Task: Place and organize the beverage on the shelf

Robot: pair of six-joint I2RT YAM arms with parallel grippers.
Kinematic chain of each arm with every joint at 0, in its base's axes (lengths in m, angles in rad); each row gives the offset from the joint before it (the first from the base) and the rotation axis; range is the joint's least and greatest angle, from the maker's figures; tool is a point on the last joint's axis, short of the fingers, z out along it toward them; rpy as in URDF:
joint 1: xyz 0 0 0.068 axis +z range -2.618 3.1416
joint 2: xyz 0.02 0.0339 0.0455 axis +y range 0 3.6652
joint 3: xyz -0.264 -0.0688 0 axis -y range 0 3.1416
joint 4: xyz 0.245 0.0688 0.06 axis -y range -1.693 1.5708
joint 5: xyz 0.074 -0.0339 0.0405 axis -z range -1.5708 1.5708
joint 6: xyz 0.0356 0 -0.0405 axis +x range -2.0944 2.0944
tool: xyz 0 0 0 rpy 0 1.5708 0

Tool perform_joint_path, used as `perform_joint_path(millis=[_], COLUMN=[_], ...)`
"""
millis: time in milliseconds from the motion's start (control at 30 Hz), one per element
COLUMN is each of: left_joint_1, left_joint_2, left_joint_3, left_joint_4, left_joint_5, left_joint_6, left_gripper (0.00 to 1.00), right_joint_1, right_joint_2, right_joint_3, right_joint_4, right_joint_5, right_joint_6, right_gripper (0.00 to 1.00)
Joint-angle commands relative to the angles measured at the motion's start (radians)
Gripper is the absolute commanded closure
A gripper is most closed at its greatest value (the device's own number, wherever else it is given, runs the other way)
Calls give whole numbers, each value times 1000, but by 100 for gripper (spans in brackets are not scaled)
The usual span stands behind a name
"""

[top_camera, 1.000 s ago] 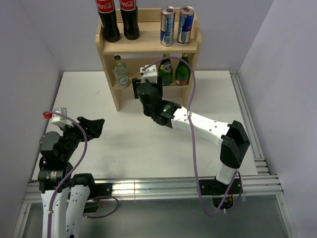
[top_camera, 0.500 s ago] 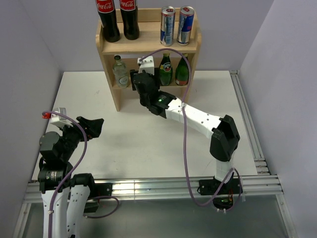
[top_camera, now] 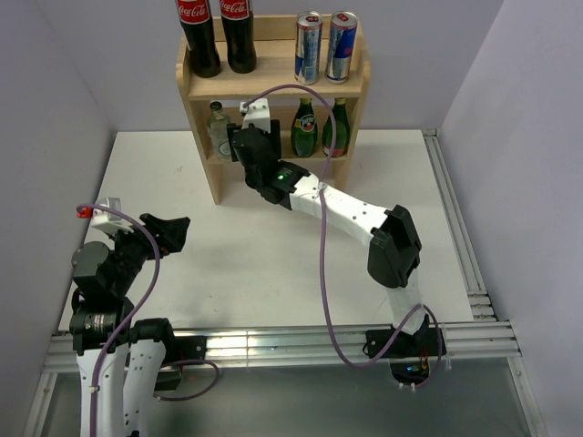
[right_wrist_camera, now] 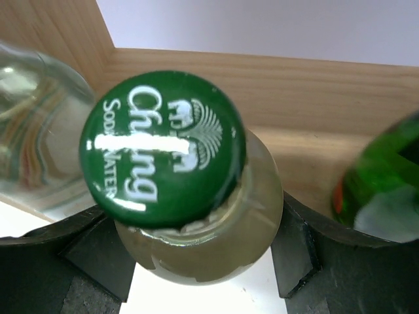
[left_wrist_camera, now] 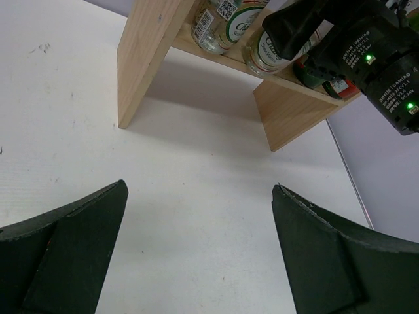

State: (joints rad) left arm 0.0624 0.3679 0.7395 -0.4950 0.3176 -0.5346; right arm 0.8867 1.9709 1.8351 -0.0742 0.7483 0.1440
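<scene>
White counter [top_camera: 273, 264] boxed in by pale walls, with the wooden shelf [top_camera: 273, 86] standing at the far edge. Top tier has two cola bottles [top_camera: 199, 36] on the left and the two slim cans [top_camera: 308, 47] on the right. On the lower tier, a clear bottle [top_camera: 219, 130] sits at the left end and two green glass bottles [top_camera: 304, 127] are toward the right.

The right arm reaches into the gap between them. The right arm's fingers [right_wrist_camera: 294, 255] are clamped on either side of a Chang soda water bottle [right_wrist_camera: 196, 248], just below its green cap, which pokes up between them. That bottle is upright inside the lower tier, just right of the other clear one. Can't tell if its base is resting on the board.

The left arm's fingers [left_wrist_camera: 72, 255] are spread wide over the near-left counter, well away from the shelf, holding nothing.
</scene>
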Motion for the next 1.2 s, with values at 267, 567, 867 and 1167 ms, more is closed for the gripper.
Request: perform_joint_path(millis=[267,567,867,1167], left_joint_1=[11,13,13,14], left_joint_2=[-12,-14,-17,-20], left_joint_3=[-2,-2,-2,-3], left_joint_4=[35,35,32,35], left_joint_5=[20,18,17,17], left_joint_6=[19,19,19,19], left_gripper=[1,1,1,1], right_joint_1=[-14,-22,-23,-26], right_joint_2=[43,48,42,46], right_joint_3=[162,161,144,142], right_joint_4=[96,99,116,120], right_joint_5=[-1,5,11,11], right_joint_6=[25,14,3,-1], right_gripper=[100,100,100,100])
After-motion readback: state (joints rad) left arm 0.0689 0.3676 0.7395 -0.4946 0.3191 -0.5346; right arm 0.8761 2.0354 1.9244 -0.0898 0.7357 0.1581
